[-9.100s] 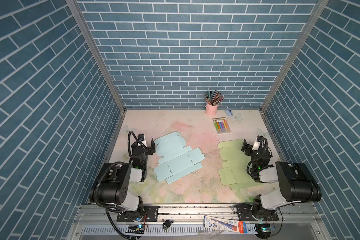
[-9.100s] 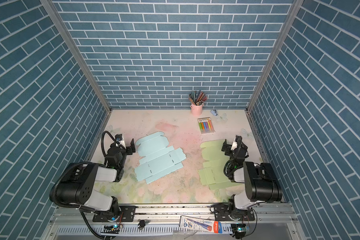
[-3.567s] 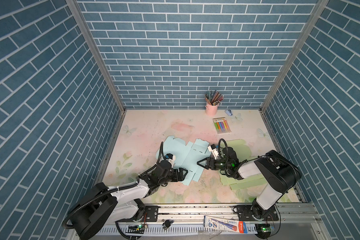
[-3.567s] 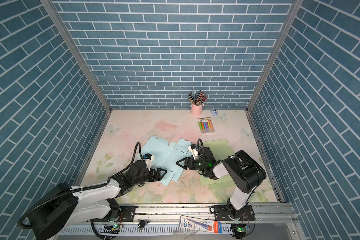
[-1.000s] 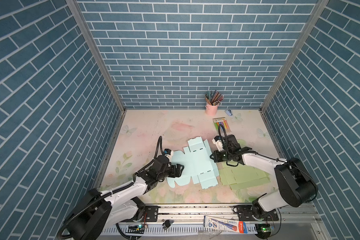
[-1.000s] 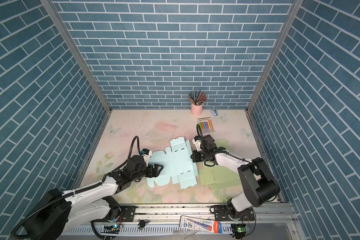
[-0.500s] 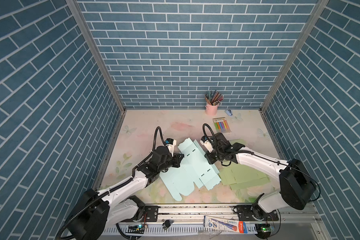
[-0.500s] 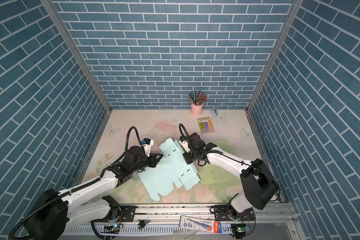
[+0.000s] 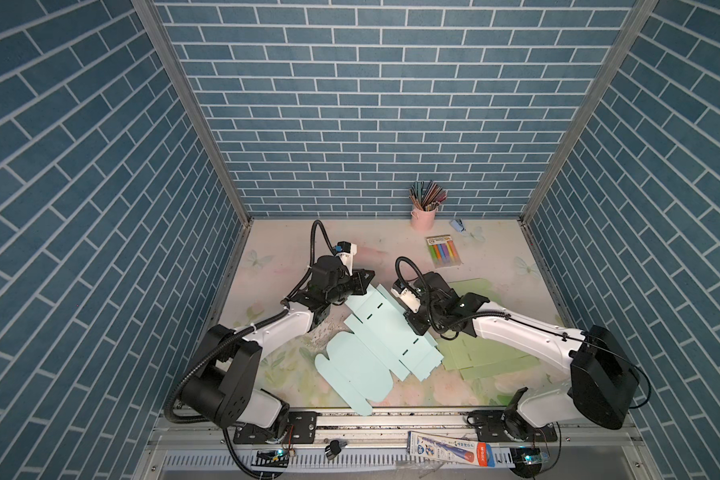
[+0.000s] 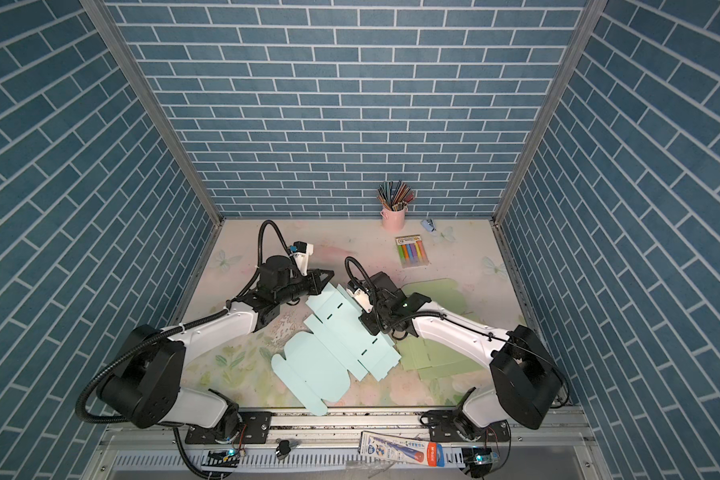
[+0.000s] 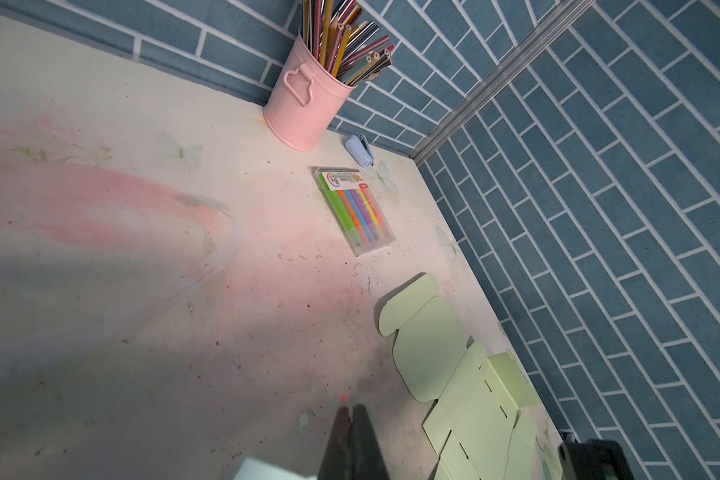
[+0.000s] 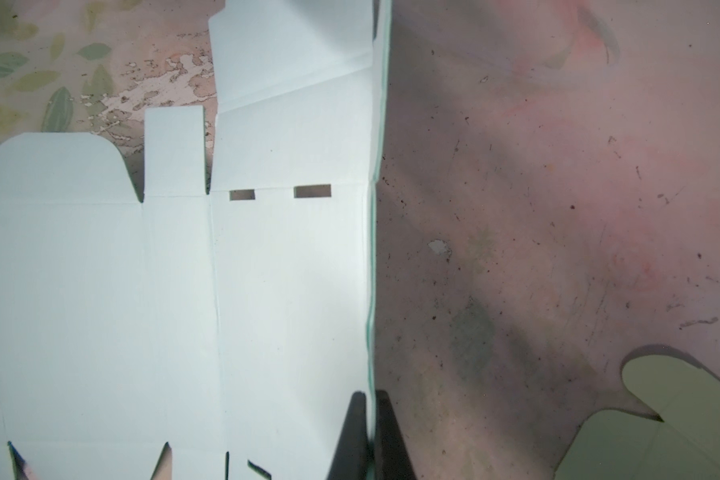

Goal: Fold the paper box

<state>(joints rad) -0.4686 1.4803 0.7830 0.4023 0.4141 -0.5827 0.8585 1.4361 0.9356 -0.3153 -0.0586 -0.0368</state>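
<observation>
Right wrist reveals jaws pinching box (image 12: 267, 291).

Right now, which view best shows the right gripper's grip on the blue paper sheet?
Right wrist view: the right gripper clamps the edge of the blue paper sheet. In both top views the arm hides the pinch; left wrist view misses it.
</observation>
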